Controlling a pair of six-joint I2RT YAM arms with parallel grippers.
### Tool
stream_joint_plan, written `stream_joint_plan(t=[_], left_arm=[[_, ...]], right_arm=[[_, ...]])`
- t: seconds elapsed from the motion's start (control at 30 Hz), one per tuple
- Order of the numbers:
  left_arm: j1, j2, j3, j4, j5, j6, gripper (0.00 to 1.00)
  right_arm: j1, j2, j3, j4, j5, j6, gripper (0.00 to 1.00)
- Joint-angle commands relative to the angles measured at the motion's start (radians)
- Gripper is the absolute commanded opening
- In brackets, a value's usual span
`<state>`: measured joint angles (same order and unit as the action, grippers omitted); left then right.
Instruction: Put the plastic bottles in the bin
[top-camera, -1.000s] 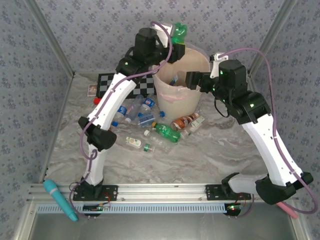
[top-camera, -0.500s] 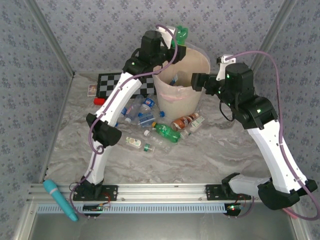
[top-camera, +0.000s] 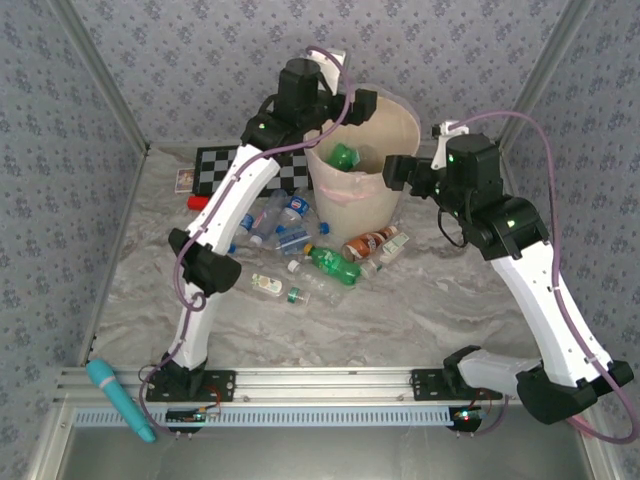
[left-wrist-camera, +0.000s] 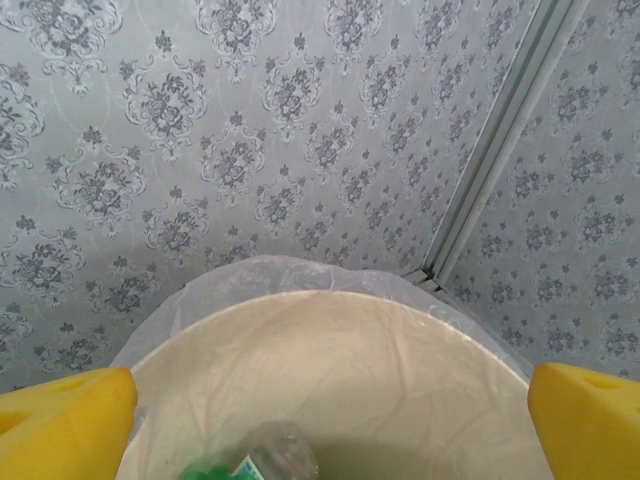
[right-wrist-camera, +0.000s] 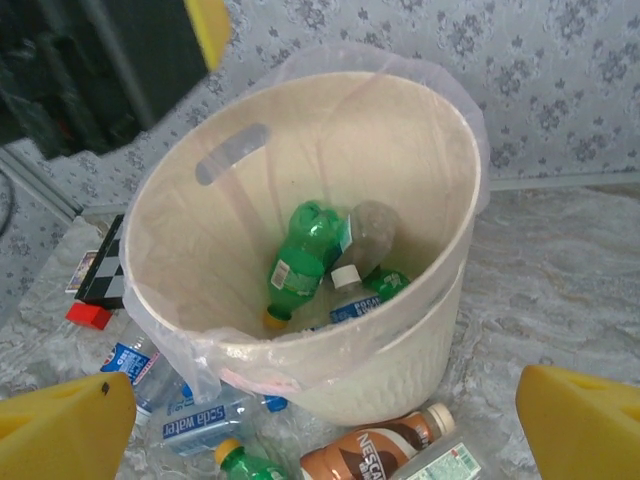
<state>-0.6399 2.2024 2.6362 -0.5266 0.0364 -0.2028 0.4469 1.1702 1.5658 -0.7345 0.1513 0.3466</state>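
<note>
The cream bin (top-camera: 402, 118) stands at the back of the table. My left gripper (top-camera: 356, 104) hangs open over its far-left rim, nothing between its yellow fingers (left-wrist-camera: 62, 422). Below it a green bottle (top-camera: 343, 155) lies inside the bin (left-wrist-camera: 350, 360), on other bottles (right-wrist-camera: 352, 298). My right gripper (top-camera: 398, 171) is open beside the bin's right rim, looking down into the bin (right-wrist-camera: 400, 380) at the green bottle (right-wrist-camera: 305, 255). Several bottles lie on the table in front of the bin: a brown one (top-camera: 368, 242), a green one (top-camera: 333, 264), blue-labelled ones (top-camera: 290, 214).
A checkerboard (top-camera: 233, 170) and a small red block (top-camera: 195, 201) lie left of the bin. A teal tool (top-camera: 120, 400) rests on the near rail at the left. Patterned walls close in the table on three sides.
My left gripper opened, and the green bottle it held above the rim dropped into the bin. The right arm shifted slightly.
</note>
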Motion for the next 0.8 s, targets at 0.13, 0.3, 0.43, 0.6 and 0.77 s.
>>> stream_joint_plan(t=[0.13,0.3,0.43,0.6,0.77], left_arm=[[-0.003,-0.125,0.027,-0.056,0.026,-0.033,1.0],[-0.003,-0.19,-0.04,-0.091,0.017,-0.043,1.0],[-0.002,-0.238,-0.082,-0.14,-0.007,-0.033,1.0],[-0.002,-0.332,-0.207,-0.139,-0.045,-0.02,1.0],[0.005,-0.46,-0.399,-0.09,-0.099,-0.039,1.0]], right_arm=[[-0.167,-0.078,-0.148,-0.056,-0.139,0.173,1.0],[-0.288,-0.098,-0.313,-0.042,-0.296,0.298,1.0],[-0.362,-0.096,-0.484,0.036,-0.428,0.402,1.0],[-0.391,-0.07,-0.632,0.214,-0.474,0.482,0.92],[-0.386,0.059,-0.664,0.281,-0.511,0.527,0.89]])
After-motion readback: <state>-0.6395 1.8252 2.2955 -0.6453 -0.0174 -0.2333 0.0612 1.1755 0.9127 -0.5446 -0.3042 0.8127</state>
